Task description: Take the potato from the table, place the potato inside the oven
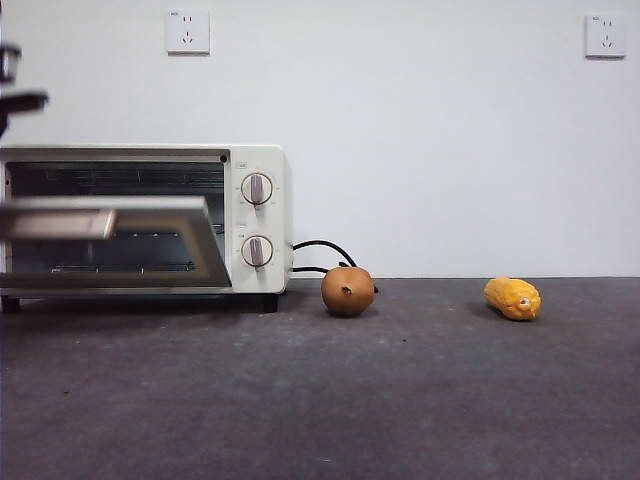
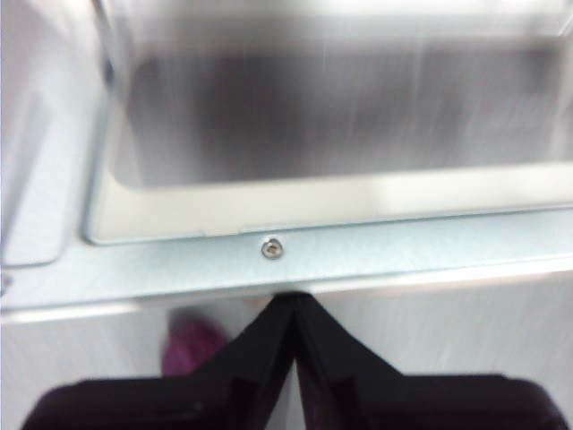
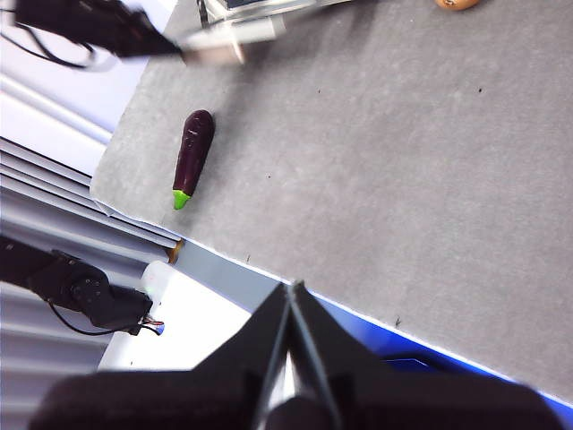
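While oven door hangs half-lowered, blurred, left gripper, jaws pressed together, sits at door's metal frame: ease door fully flat, avoid slipping off edge. Right gripper jaws closed, empty, waits above table. Potato: round, orange-brown, dark spot, center frame, just right of oven, near cord.

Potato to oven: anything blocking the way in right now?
The oven door hangs only partly open, blurred, across the opening. Between the potato and the oven front, nothing else shows on the table.
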Robot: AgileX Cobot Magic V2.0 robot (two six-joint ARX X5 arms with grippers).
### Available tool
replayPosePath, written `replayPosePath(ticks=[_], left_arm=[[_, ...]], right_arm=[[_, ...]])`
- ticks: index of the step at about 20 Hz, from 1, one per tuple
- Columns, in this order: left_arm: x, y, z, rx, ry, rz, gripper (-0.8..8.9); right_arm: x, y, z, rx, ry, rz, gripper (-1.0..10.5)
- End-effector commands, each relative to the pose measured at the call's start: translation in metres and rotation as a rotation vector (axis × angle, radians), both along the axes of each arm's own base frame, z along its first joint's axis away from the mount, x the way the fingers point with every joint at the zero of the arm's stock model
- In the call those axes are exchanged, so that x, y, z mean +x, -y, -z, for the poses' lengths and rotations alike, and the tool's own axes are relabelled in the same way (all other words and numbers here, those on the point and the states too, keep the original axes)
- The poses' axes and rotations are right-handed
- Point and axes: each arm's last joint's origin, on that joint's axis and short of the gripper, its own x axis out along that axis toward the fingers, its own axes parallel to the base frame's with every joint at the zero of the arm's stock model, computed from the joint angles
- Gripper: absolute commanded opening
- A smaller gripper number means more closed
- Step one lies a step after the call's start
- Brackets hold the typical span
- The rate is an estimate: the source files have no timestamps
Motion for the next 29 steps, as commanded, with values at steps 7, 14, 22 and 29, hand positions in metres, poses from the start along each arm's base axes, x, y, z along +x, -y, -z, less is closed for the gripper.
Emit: replayPosePath(ticks=[7,14,22,29], left_arm=[[0.017,0.001,0.013,0.029,0.065,0.014,-0.08],[0.01,0.002,0.018,0.027,-0.029,0.032,-0.08],[-0.005,0.003,0.022,0.021,-0.187,0.06,-0.08],[-0.02,0.013,0.006,-0.063,-0.195,0.121,-0.08]], right_arm=[[-0.001,0.0,-0.002,-0.003,0.019,-0.008,-0.1],[-0.001,0.0,-0.001,-0.003,0.014,-0.008,-0.1],[-0.002,0.0,0.0,-0.008,0.0,-0.013,-0.1],[-0.001,0.0,-0.001,-0.001,0.0,-0.007,-0.1]])
